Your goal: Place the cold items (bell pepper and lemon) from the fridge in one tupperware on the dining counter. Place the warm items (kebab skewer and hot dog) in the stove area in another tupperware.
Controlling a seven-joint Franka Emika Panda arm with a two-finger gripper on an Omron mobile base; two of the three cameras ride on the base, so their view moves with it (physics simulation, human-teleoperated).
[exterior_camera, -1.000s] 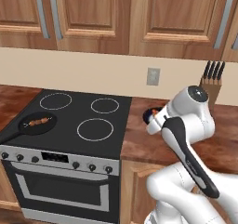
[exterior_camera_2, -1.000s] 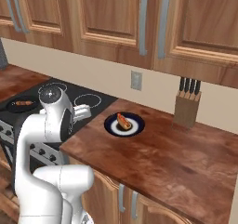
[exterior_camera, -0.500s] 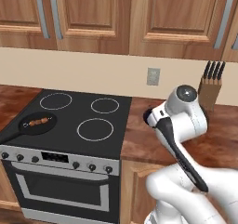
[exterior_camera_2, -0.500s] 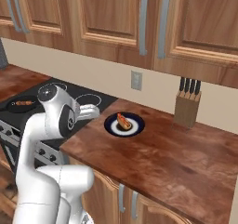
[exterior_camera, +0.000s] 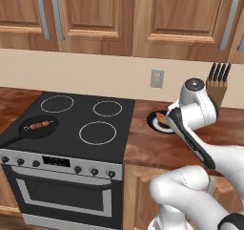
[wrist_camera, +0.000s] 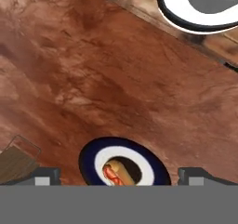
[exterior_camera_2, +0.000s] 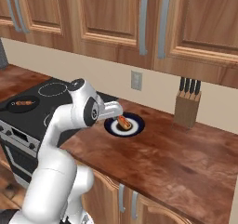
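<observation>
One arm, swung nearer the plate [exterior_camera_2: 124, 126] than a second earlier: elbow formerly over the stovetop in the right base view, now at centre-left with the wrist reaching toward centre. Everything else unmoved. One gripper [wrist_camera: 119, 175], fingertips [wrist_camera: 46, 175] spread wide at the hand view's bottom corners, clamped on nothing. One hot dog [exterior_camera_2: 123, 121] on the dark-rimmed plate at frame centre, lying between the spread fingertips low in the hand view. One kebab skewer [exterior_camera: 39, 125] in one black pan [exterior_camera: 33, 129], left edge of the left base view. One knife block [exterior_camera_2: 187, 107] at right. Three burner rings visible on one stove [exterior_camera: 81, 125].
</observation>
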